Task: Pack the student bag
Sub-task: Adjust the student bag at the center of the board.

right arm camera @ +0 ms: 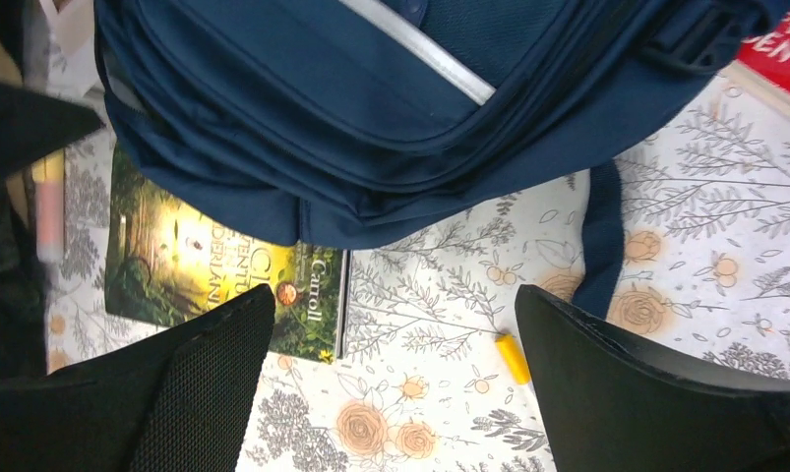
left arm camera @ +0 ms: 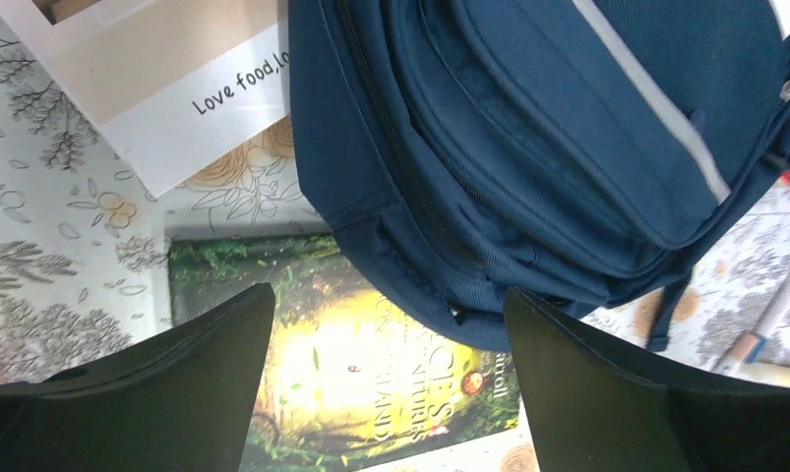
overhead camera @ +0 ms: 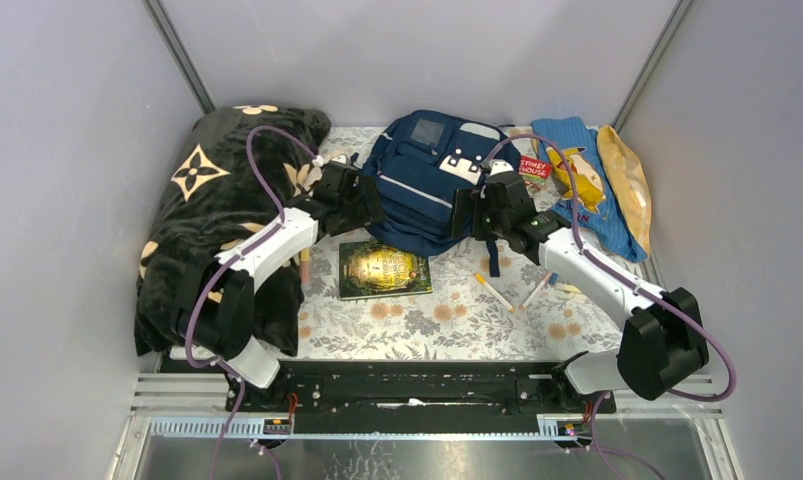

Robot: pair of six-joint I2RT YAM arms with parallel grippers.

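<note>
Left gripper (left arm camera: 388,293) and right gripper (right arm camera: 393,290) both gape wide, empty, flanking the student bag (overhead camera: 422,190) at the table's back-middle. Looks soft and floppy, so pinch a firm zipper seam.

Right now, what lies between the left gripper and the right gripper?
The near end of the student bag fills that gap, as the top view shows; the book lies just nearer, partly under it.
</note>
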